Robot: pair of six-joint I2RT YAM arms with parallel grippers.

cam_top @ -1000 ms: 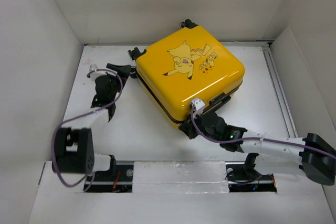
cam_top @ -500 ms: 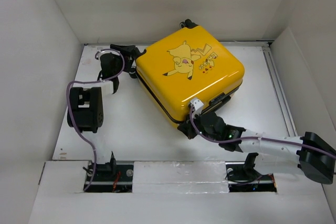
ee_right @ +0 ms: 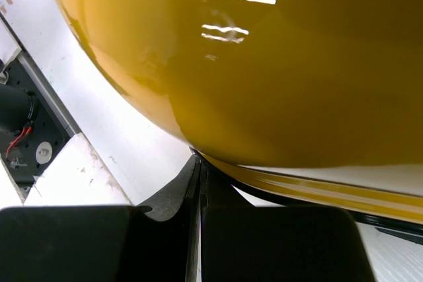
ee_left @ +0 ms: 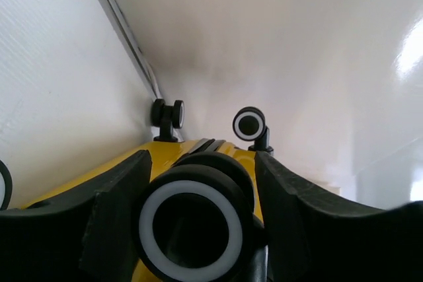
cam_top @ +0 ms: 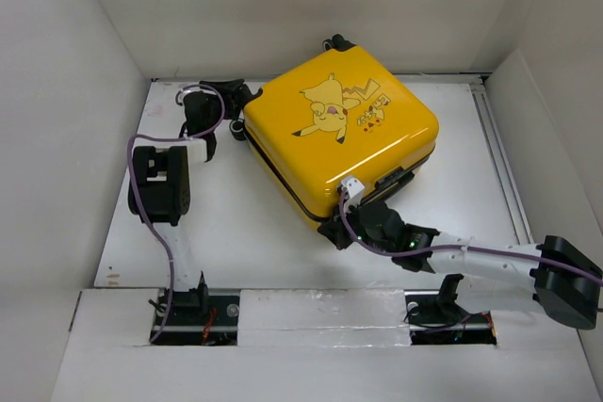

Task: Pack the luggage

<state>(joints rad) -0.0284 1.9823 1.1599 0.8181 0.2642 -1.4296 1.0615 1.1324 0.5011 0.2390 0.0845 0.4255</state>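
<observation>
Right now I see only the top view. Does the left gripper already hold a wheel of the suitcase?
Observer: Not clamped. In the left wrist view the left gripper has its jaws open, with one wheel between them.
Operator: Thank you. And the right gripper, is it open also?
Observer: No. The right wrist view shows the right gripper with jaws shut, its tip at the lower seam of the suitcase. Nothing shows between the jaws.
</observation>
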